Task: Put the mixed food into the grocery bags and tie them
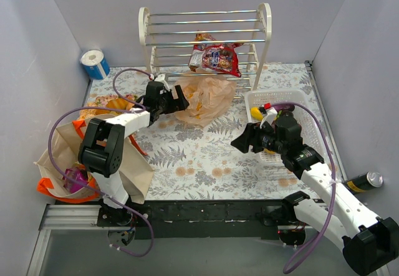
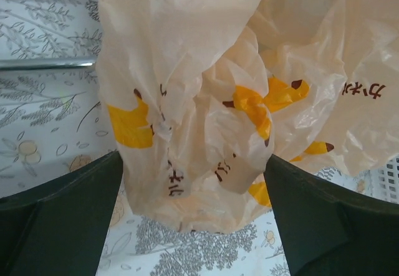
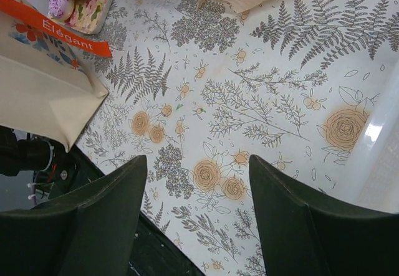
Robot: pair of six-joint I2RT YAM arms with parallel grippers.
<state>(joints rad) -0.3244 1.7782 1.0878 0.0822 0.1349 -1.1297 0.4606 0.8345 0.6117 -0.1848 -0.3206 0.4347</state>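
Peach plastic bag [image 2: 206, 101] between spread left fingers [image 2: 62, 214], right fingers [image 3: 93, 226] parted

Left end effector [image 1: 177, 98] spread wide, reaching forward; right end effector [image 1: 240, 144] parted

White lettering "Élégant" runs along the orange strap [image 3: 62, 36] of the canvas tote [image 3: 43, 95]. The plastic bag [image 2: 187, 70] carries brown printed characters (sideways, crumpled, not readable).

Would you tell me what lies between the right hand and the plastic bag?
Only bare floral tablecloth separates right hand from plastic bag, per the top view.
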